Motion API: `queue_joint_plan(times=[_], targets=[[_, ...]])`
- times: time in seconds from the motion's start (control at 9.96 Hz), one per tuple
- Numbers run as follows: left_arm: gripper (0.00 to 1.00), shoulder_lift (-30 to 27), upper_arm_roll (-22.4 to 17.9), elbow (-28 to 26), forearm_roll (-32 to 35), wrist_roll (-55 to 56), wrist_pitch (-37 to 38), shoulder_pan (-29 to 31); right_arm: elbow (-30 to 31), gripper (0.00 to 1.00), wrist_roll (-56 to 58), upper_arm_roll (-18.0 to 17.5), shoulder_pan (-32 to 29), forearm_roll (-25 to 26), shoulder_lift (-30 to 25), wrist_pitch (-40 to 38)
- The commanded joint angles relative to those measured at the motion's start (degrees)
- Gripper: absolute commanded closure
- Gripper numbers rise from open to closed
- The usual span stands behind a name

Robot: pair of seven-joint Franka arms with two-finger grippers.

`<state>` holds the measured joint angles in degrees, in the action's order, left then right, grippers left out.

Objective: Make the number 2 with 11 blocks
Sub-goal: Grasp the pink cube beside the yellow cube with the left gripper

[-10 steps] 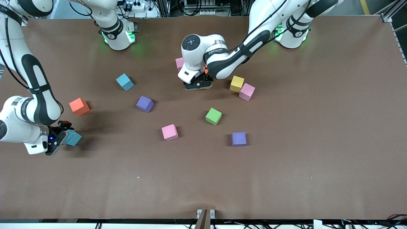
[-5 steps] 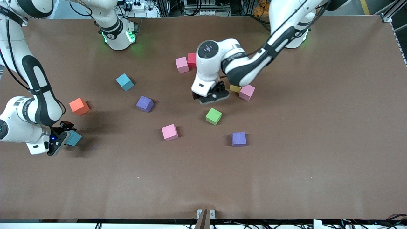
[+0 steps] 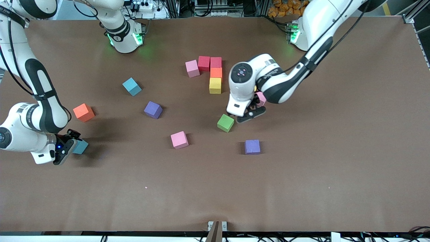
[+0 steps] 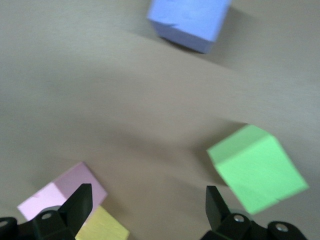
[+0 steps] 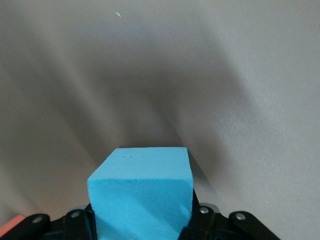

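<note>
Brown matting covers the desk [image 3: 302,174] we work at. Our right tool [image 3: 69,145] sits low at the right arm's end, its fingers pressed against both sides of a light blue block [image 5: 142,192], which it grips. Just beside it, farther from the front camera, lies an orange block [image 3: 83,112].

Our left tool [image 4: 145,210] hangs over the middle of the desk with its fingers spread wide and nothing between them. A green block [image 3: 225,122] lies just beside it, and a pale pink block [image 4: 60,192] touching a yellow one [image 4: 102,229] sits under its wrist. Nearer the front camera lie a purple block [image 3: 252,147] and a pink block [image 3: 179,139].

The number 2 [image 3: 210,69] is only begun: pink, red and red blocks in a row, with orange and yellow blocks running from its end toward the front camera. Another light blue block [image 3: 131,86] and another purple block [image 3: 153,109] lie loose toward the right arm
</note>
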<state>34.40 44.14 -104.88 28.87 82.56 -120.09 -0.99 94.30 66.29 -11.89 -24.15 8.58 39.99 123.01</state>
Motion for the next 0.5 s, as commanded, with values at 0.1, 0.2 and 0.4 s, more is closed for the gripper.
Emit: queue_joint_plan(times=[0.1,0.2,0.4], targets=[[0.00,-5.8,6.6,-8.9,-1.4,8.2,0.2,12.7,0.7,0.61,-7.6,-2.0,0.4,-4.3,-6.9,-9.7],[0.00,-6.3,6.9,-10.2,-1.4,11.5,0.1,14.3,0.7,0.61,-9.9,-3.0,0.5,-4.4,-7.6,-11.8],[0.00,-6.5,7.4,-13.8,-1.4,18.9,-3.2,16.1,2.8,0.61,-12.6,-5.2,0.9,-6.6,-8.6,-12.6]])
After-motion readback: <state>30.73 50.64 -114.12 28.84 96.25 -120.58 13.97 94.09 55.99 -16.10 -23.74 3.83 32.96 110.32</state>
